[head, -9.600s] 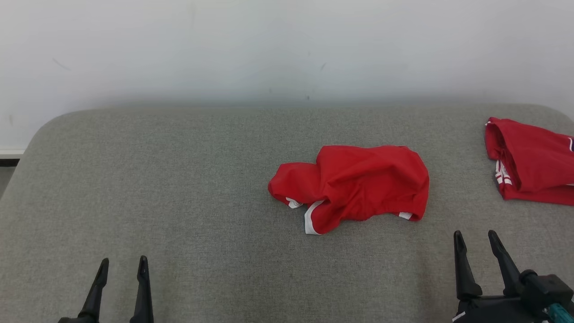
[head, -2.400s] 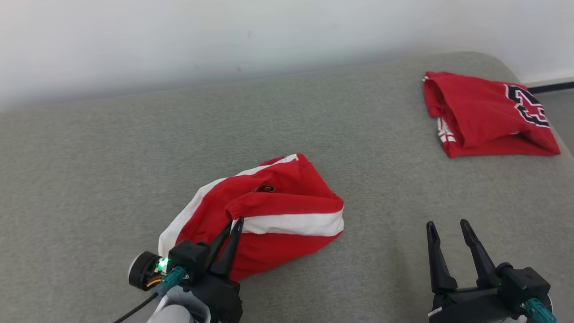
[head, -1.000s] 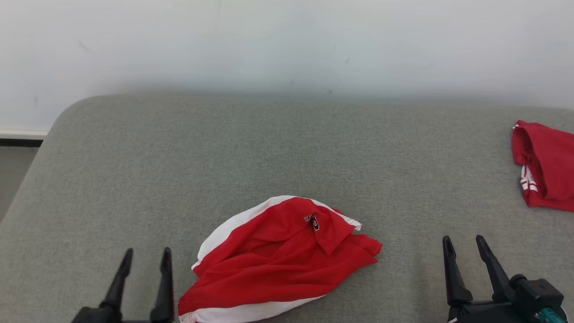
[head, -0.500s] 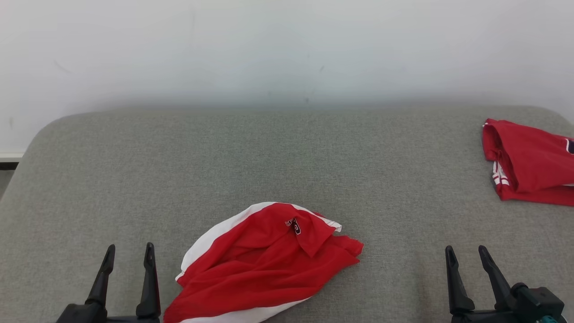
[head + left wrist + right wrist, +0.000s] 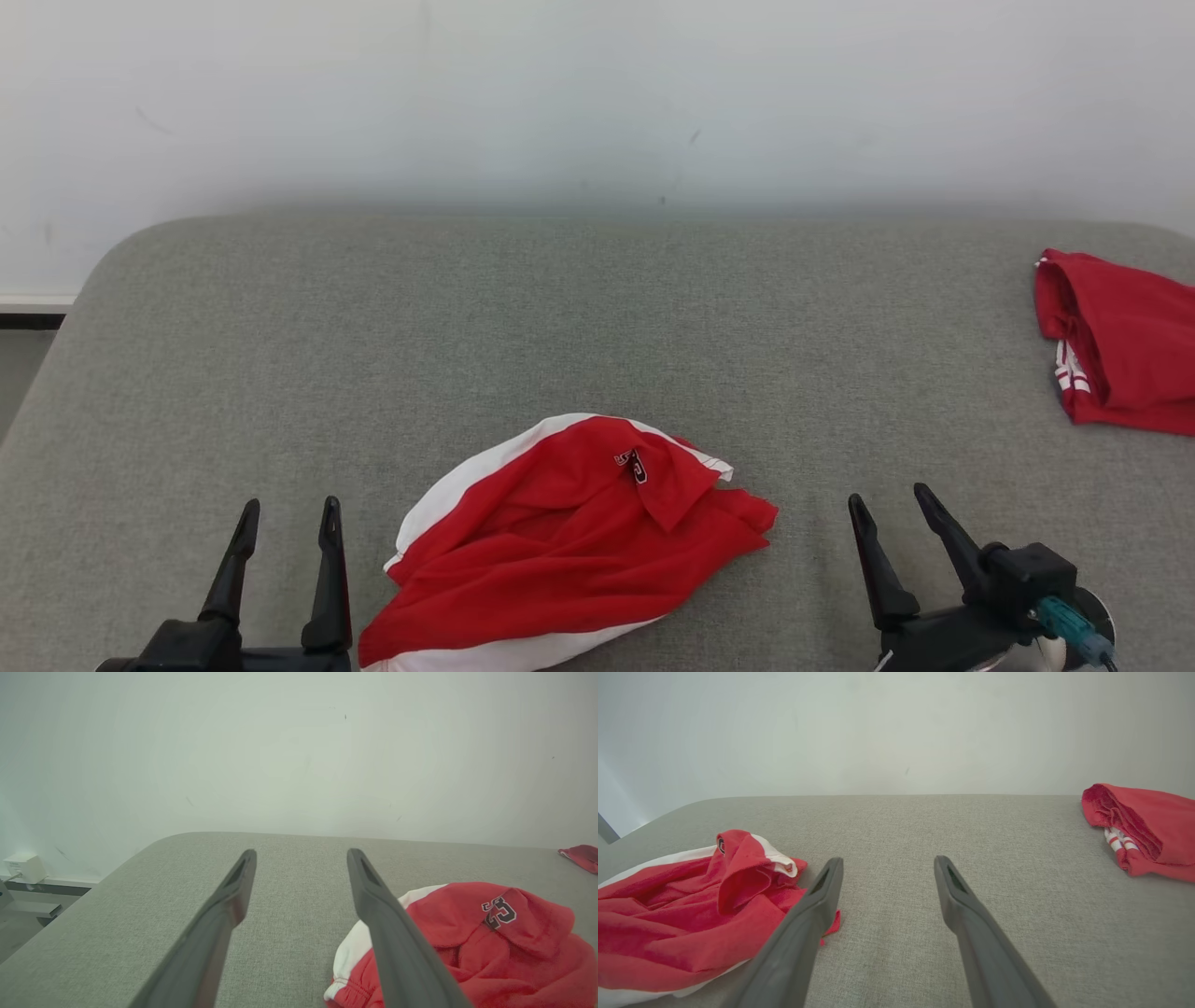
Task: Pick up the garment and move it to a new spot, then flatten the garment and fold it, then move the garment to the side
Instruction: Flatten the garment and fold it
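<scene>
A crumpled red fabric garment with broad white bands (image 5: 560,551) lies on the near middle of a grey woven-cloth padded surface with rounded corners (image 5: 467,317). It is bunched into a low heap. One white band curves along its far left edge and another runs along its near edge. A flap folds over on its far right side, carrying a small dark printed number (image 5: 633,464). In the left wrist view this print reads as "23" (image 5: 500,910).

The left gripper (image 5: 289,504) sits at the near left, just beside the garment's left edge. Its two long dark fingers are spread apart and grasp nothing. In its own wrist view (image 5: 301,851) the right-hand finger overlaps the garment's (image 5: 514,952) white edge, though it is hard to say whether it touches the cloth.

The right gripper (image 5: 888,495) sits at the near right, a little apart from the garment's right tip. It is likewise released, fingers splayed and empty. In its own view (image 5: 888,859) the garment (image 5: 668,924) lies to the left of the fingers.

A second red garment with thin white stripes (image 5: 1130,345) rests at the far right of the surface, well apart from the first. It looks folded, and the frame edge cuts it off. A plain white wall (image 5: 597,93) stands behind the surface.
</scene>
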Available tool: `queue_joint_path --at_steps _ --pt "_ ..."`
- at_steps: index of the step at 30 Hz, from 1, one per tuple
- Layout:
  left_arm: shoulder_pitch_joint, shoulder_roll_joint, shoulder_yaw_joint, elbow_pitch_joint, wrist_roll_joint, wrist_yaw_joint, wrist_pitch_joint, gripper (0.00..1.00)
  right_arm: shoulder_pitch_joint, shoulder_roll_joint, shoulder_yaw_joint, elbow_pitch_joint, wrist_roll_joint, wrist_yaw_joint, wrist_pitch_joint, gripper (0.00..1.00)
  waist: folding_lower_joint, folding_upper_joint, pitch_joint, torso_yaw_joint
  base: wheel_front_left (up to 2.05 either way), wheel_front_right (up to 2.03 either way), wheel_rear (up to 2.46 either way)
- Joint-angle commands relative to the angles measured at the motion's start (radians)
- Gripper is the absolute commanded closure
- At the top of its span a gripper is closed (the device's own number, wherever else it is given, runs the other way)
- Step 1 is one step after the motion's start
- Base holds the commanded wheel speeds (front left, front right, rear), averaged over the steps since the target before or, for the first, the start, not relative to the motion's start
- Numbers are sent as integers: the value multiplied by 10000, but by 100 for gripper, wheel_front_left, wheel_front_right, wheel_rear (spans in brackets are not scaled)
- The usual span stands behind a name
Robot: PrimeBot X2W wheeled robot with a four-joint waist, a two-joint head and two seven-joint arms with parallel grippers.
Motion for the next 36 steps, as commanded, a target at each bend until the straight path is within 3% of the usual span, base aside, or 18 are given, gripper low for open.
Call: queue_joint_path --at_steps 1,19,20,22,30,36 --pt "-120 -85 -5 50 67 -35 -27 0 -417 -110 213 371 77 -33 114 0 0 0 113 217 0 0 0" --pt "-667 -338 -273 457 120 -231 -27 0 -2537 -111 2236 4162 1120 -33 791 0 0 0 513 1341 0 0 0" --pt "-663 -340 -278 465 127 -237 -27 0 -2595 -79 2349 4312 1244 -33 761 56 0 0 512 1362 0 0 0" --pt "-651 -352 -271 484 140 -249 -27 0 -2678 -88 2534 4535 1457 -33 621 100 0 0 503 1380 0 0 0" --pt "-471 -382 -170 546 167 -240 -27 0 -3040 -408 2559 4833 2073 -33 -23 100 0 0 321 1085 0 0 0" --pt "-259 -398 -89 566 157 -250 -27 0 -2567 -1014 1729 3767 1981 -33 -174 100 0 0 153 638 0 0 0"
